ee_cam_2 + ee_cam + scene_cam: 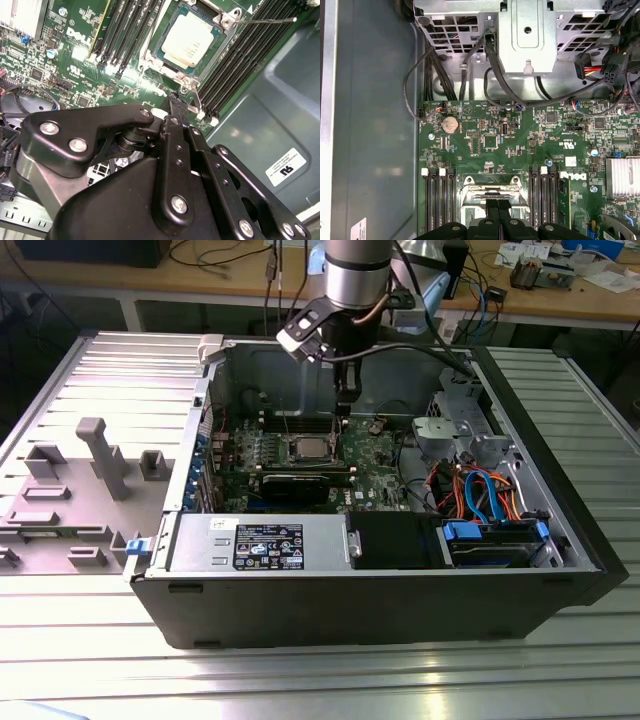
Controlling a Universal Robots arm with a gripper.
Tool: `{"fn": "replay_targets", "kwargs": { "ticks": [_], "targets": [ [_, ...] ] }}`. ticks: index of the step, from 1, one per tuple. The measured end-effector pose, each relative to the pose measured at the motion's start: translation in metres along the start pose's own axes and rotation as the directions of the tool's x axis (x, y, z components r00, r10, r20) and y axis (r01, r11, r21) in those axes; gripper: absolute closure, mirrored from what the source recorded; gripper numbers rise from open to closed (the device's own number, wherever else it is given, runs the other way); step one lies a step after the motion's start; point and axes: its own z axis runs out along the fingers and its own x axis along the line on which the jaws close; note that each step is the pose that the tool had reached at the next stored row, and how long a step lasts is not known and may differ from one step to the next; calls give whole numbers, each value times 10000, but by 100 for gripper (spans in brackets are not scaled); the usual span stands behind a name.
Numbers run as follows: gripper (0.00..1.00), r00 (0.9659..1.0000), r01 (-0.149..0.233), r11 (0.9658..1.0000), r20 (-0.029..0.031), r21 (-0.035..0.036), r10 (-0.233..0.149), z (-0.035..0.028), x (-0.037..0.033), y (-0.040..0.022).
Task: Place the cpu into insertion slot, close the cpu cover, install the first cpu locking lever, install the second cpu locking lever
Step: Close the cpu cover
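Note:
The cpu (187,42), a silver-grey square, lies in the insertion slot (492,192) on the green board, left of the case's middle in the exterior view (307,448). The cpu cover (220,35) lies flat as a silver frame around the chip. One thin wire lever (265,21) sticks out free over the memory slots. A second lever (196,102) runs along the socket's edge right beside my fingertips. My gripper (345,410) (176,102) (498,206) hangs just above the socket's edge with its fingers together, holding nothing.
Black memory slots (436,200) flank the socket on both sides. A long black card (300,485) and the power supply (260,540) lie toward the case front. The metal drive cage (470,440) with its cables is at the exterior view's right. Grey fixtures (100,455) stand outside the case.

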Motion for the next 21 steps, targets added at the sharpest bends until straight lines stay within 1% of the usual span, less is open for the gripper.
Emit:
{"fn": "replay_targets", "kwargs": {
  "ticks": [5,8,9,11,12,15,21],
  "targets": [
    [89,10000,1,10000,-1,41,-1,17,0,81],
    [89,10000,3,10000,0,75,-3,40,1,134],
    [89,10000,3,10000,1,84,-3,47,1,139],
    [89,10000,5,9999,-1,101,-5,100,1,140],
    [89,10000,5,9999,0,103,-5,116,1,140],
    [89,10000,5,9999,-2,103,-5,127,1,135],
    [89,10000,5,9999,-7,103,-5,130,1,131]
  ]
}}
